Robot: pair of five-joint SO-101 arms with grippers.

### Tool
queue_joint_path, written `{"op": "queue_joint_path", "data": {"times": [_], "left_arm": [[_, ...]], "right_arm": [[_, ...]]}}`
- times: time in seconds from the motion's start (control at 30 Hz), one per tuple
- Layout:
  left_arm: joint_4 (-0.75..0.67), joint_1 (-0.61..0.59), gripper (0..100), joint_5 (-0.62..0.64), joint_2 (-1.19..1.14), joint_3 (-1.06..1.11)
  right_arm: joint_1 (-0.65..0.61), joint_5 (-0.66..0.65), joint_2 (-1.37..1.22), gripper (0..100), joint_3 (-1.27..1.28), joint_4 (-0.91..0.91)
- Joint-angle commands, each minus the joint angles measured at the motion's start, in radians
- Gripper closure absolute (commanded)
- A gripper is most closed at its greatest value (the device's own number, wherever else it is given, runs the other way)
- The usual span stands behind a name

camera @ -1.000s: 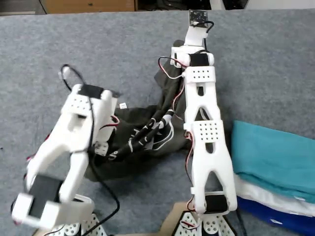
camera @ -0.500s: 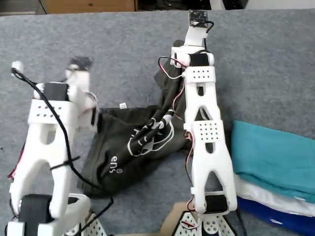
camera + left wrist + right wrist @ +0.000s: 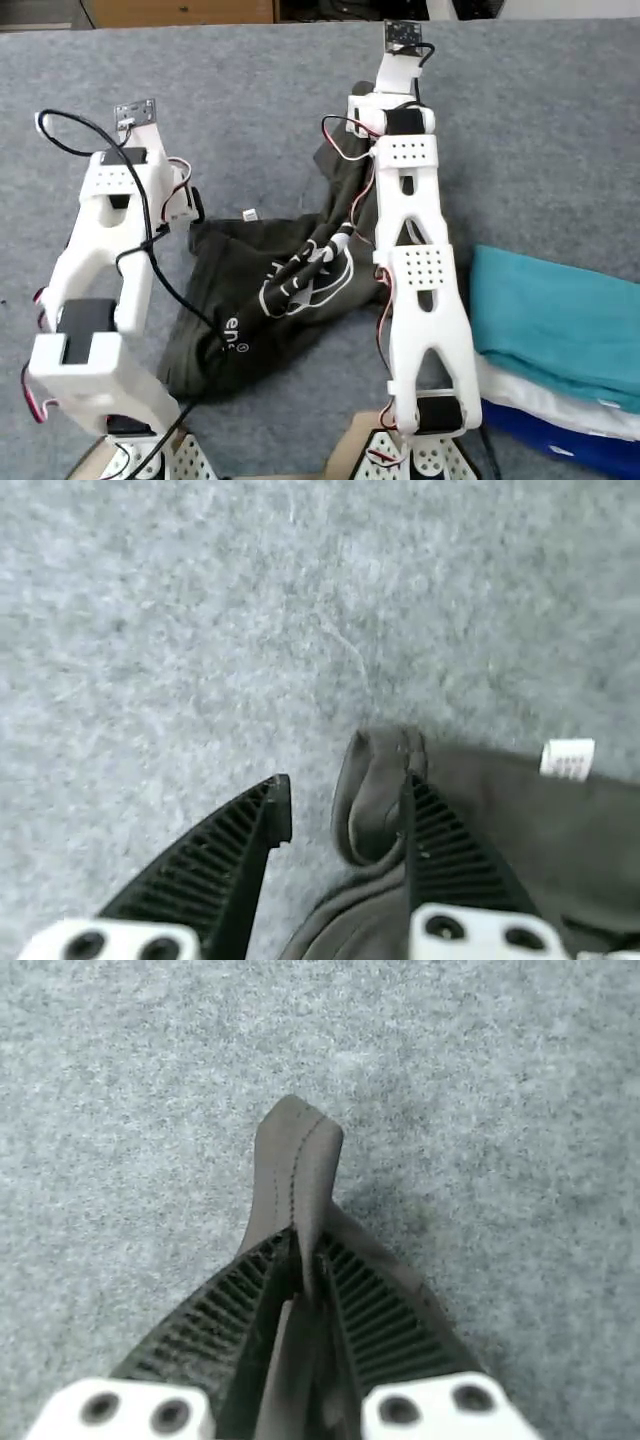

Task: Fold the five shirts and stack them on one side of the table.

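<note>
Dark shirt (image 3: 290, 290): crumpled on the grey table (image 3: 540, 120) between the two arms, print side up. One narrow end drawn toward the far side, the broad end slumped toward the arms' bases.

Right end effector (image 3: 305, 1245): pressed together on a thin fold of the dark shirt, with a tongue of cloth poking out past the tips.

Left end effector (image 3: 345, 790): spread, gripping nothing. One finger over bare table, the other over the cloth's edge.

Rolled corner (image 3: 375, 780): sitting in the gap of the left end effector, close against the finger on the cloth side. White tag (image 3: 567, 758) a little farther along the same hem.

Long axis: in the high view, from the pinched far end down toward the near left. The hem between rolled corner and pinched fold slack (no straight line yet).

Nearer arm: the left, right at the corner; the right arm already occupied at the other end.

Coming move, as a judgement: closing on the rolled corner, likely after a small shift toward the cloth so both fingers straddle it.

Stack: teal shirt (image 3: 560, 310) over white shirt (image 3: 540, 395) over blue shirt (image 3: 560, 440), folded on the right arm's side of the table, apart from the dark shirt.
</note>
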State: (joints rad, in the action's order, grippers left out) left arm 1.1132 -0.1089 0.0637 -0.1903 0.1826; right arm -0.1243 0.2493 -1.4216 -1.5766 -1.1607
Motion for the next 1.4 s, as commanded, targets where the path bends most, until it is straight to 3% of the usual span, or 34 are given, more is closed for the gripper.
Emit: {"op": "queue_joint_path", "data": {"times": [0.0,0.4,0.67,1.1,1.37], "left_arm": [[-0.015,-0.003,81,0.038,-0.019,-0.083],[-0.025,0.038,81,0.089,-0.148,-0.114],[0.015,0.034,81,0.267,-0.139,-0.206],[0.066,0.04,82,0.264,-0.128,-0.201],[-0.043,0.081,82,0.264,-0.189,-0.127]], "right_arm": [[-0.002,0.002,0.013,95.9,-0.053,0.009],[-0.01,0.002,0.013,95.9,-0.053,0.006],[-0.01,0.002,0.013,95.9,-0.053,0.006],[-0.01,0.002,0.013,95.9,-0.053,0.009],[-0.012,0.002,0.012,95.9,-0.053,0.011]]}}
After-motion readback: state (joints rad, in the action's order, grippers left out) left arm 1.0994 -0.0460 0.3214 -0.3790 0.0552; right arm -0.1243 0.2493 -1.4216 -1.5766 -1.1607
